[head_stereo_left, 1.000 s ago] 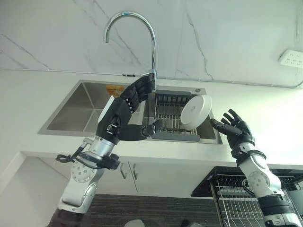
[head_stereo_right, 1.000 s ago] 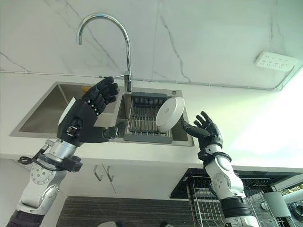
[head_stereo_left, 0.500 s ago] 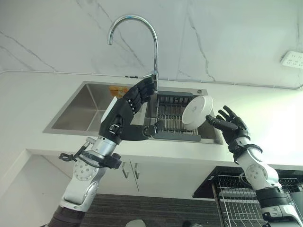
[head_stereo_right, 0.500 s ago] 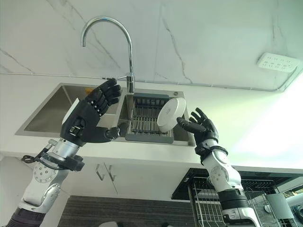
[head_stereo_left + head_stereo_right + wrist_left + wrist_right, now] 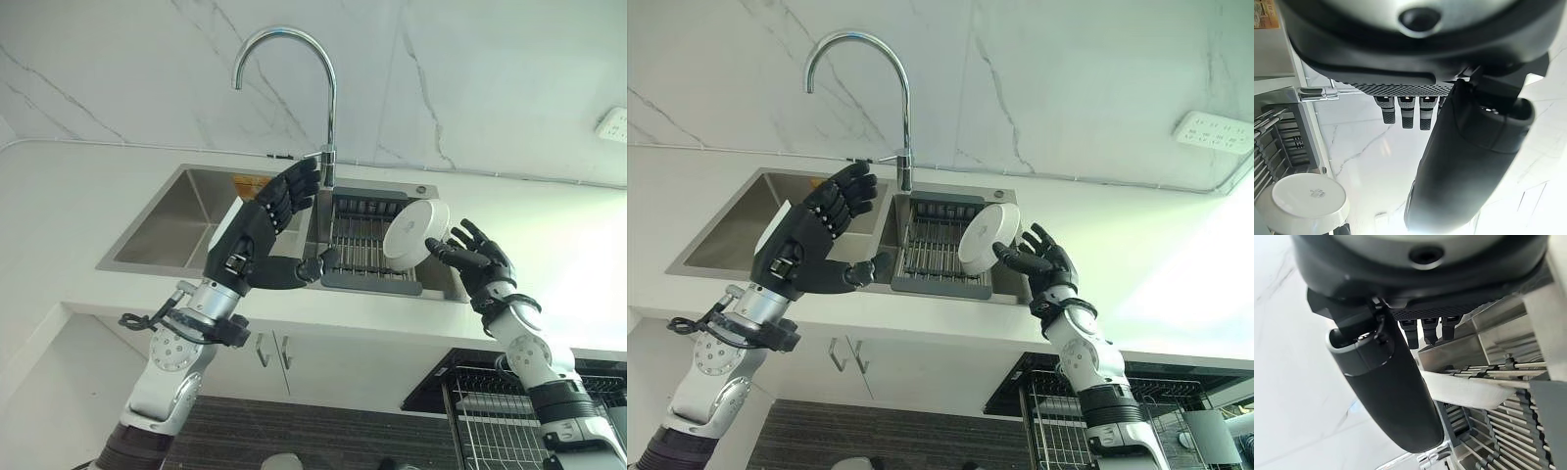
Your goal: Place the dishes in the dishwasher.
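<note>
Right hand (image 5: 477, 264) moved in beside bowl (image 5: 415, 234), fingers spread; left hand (image 5: 257, 235) raised, fingers relaxed.

A sink (image 5: 167, 245) is set into the tabletop (image 5: 59, 206), its faucet (image 5: 328, 147) at the rear edge. A drying rack (image 5: 358, 245) sits in the sink's right side, with a plate (image 5: 415, 233) leaning at the rack's right end.

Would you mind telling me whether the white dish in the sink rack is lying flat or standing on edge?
On edge: the white dish leans tilted in the sink rack, its underside turned outward. The open right hand is beside its rim.
</note>
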Available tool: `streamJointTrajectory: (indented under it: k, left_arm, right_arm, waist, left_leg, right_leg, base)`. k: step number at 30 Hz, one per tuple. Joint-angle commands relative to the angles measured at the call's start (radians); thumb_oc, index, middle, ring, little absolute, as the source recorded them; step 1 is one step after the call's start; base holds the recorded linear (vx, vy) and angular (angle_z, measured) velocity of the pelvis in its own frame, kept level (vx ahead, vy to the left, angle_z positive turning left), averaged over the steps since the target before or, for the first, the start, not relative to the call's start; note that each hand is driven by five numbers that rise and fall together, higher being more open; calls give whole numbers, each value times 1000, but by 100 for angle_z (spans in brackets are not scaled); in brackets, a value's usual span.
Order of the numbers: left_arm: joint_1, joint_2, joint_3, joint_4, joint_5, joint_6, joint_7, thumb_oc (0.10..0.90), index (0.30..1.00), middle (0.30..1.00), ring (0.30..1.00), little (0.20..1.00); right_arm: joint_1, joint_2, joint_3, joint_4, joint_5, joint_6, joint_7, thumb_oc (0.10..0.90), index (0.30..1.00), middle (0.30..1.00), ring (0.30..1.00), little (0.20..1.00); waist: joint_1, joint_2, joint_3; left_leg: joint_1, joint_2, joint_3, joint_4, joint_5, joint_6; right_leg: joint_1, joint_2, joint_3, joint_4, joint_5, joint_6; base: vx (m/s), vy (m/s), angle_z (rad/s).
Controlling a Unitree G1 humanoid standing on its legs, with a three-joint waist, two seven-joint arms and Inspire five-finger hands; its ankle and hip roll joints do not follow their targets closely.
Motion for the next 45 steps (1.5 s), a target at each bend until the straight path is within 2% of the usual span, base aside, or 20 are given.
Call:
streamJointTrajectory:
  k: [1,45]
  left_arm:
    - [-110,23,-11,-55,-39,-74,24,800,900,900,900,900]
    - [-120,39,-25,-47,-60,-50,37,800,900,900,900,900]
  right_arm:
    - [-166,-68,-25,-18,45,-72,22,800,900,900,900,900]
    - [-264,-103,39,139,85,-8,65,800,900,900,900,900]
  waist:
    - [14,7,-49]
    - [46,-1,-44]
  left_leg:
    - [76,-7,-1,-9,-170,-18]
    - [79,-17,-19,-9,-163,-17]
  right_leg:
    - [64,8,13,14,-158,73]
    - [83,5,5,14,-164,72]
  base:
    - [0,0,0]
    - [6,1,1]
